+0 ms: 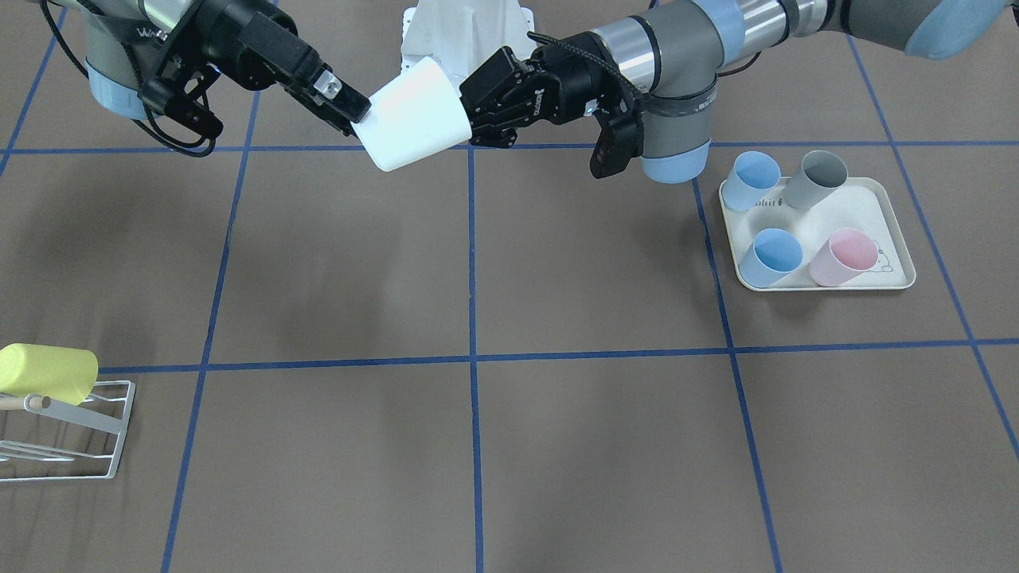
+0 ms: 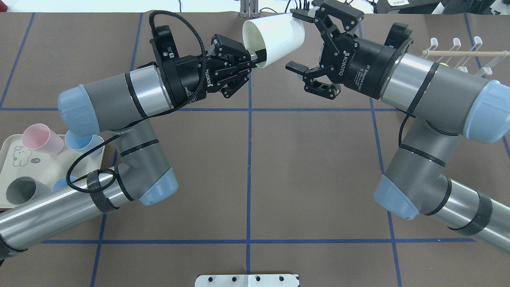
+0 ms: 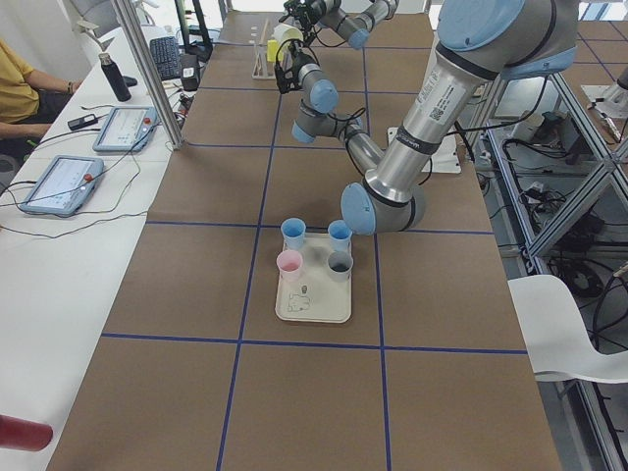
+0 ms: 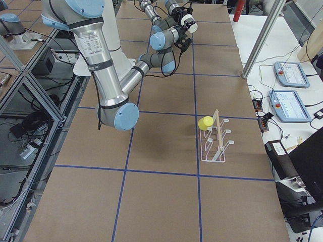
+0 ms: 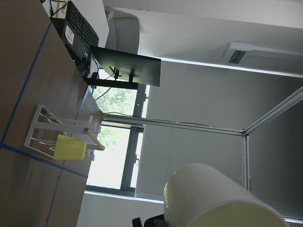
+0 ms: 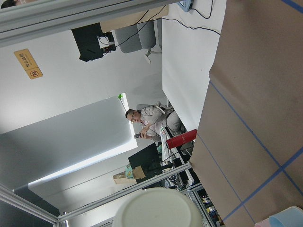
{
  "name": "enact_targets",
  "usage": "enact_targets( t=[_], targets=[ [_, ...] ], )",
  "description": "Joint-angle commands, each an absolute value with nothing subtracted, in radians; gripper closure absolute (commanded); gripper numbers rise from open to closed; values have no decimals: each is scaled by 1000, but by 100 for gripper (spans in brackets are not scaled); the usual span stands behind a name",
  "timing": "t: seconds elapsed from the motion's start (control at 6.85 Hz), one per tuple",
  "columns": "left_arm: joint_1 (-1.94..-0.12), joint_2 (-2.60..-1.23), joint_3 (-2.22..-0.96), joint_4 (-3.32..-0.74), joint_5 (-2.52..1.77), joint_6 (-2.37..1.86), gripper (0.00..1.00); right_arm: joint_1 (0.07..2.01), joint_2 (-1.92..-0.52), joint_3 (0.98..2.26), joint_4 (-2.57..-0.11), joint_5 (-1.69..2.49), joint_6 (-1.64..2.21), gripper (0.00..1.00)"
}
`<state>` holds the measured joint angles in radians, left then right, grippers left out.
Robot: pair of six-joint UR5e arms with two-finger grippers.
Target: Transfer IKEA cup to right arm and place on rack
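— Where's the white cup [image 2: 275,36]?
— Up in the air over the table [image 2: 247,167]; my left gripper [image 2: 254,60] is clamped on its rim.
— And the right gripper [image 2: 297,40]?
— Its fingers [image 2: 295,65] are spread wide either side of the cup's base, not gripping.

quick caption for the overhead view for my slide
Left gripper holds white cup by its rim; open right gripper brackets its base.
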<state>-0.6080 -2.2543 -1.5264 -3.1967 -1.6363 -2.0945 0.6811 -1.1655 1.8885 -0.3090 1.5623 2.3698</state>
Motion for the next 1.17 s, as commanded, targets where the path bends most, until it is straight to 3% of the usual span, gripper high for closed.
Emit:
enact_targets(
  t=[0.0, 0.29, 0.44, 0.73, 0.88, 1.02],
  targets=[
    [-601, -2261, -1526, -3194, -1635, -2091, 100, 678, -1155, 1887, -313, 1554, 2370, 2],
    [-600, -2261, -1528, -3195, -1637, -2086, 100, 678, -1155, 1885, -313, 1554, 2370, 6],
    [-600, -2261, -1528, -3195, -1637, -2085, 100, 678, -1155, 1884, -311, 1554, 2370, 25],
    [-600, -2266, -1528, -3195, -1637, -2085, 100, 675, -1157, 1876, -308, 1545, 2368, 85],
    [-600, -2267, -1528, -3195, -1638, -2085, 73, 675, -1157, 1876, -308, 1545, 2370, 100],
    [-600, -2266, -1528, -3195, -1637, -2085, 36, 675, -1155, 1876, -310, 1545, 2370, 100]
  ],
)
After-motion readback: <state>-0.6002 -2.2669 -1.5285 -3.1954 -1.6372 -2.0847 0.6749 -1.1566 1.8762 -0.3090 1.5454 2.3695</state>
